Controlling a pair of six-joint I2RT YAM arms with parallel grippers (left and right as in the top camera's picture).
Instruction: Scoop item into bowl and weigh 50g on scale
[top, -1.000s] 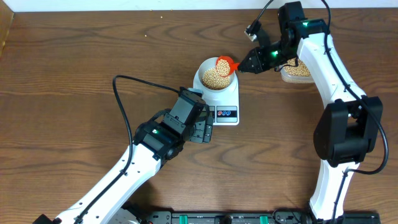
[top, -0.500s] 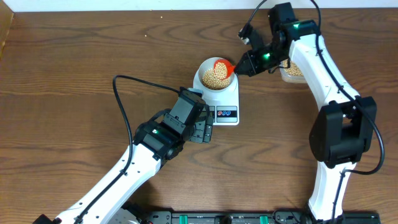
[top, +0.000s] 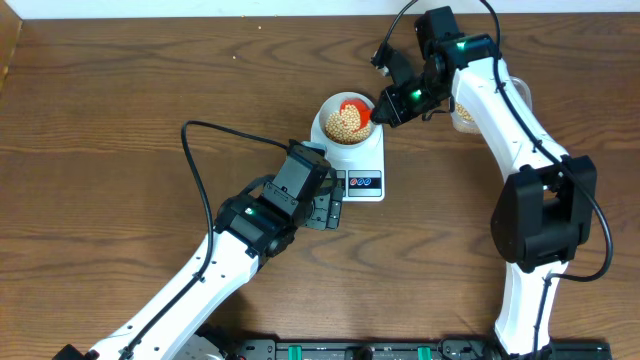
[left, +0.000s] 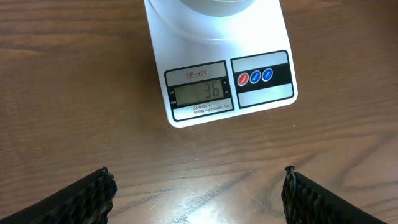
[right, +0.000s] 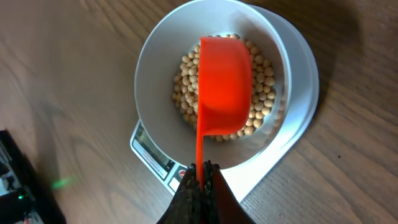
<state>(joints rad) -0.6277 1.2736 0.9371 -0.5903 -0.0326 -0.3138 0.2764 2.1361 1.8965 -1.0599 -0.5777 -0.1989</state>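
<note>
Moving toward 9 o'clock since a second ago, the right arm has carried the red scoop (top: 352, 108) from the bowl's edge to right over the beans, while the left arm has stayed put. Starting at the left, the left tool (top: 324, 214) hangs above the table (top: 120, 120) at about 7 o'clock from the scale (top: 365, 184), near it but not touching. Its two black fingers (left: 93, 196) stand wide apart with nothing between them. From the left wrist view, the scale's little grey screen (left: 200, 92) shows 36, and round red and blue buttons (left: 255, 77) sit just beside it at 3 o'clock. The white bowl (top: 327, 112) sits on top of the scale, at its 12 o'clock end. Lots of small tan beans (top: 342, 126) lie in the bowl. The scoop hangs over the beans on the bowl's 1 o'clock side, with a plain red side facing up. Its thin handle (right: 199, 146) runs out over the bowl's rim toward 3 o'clock in the overhead view. The right tool (top: 386, 106) is clenched tight on the end of that handle, just outside the bowl
</note>
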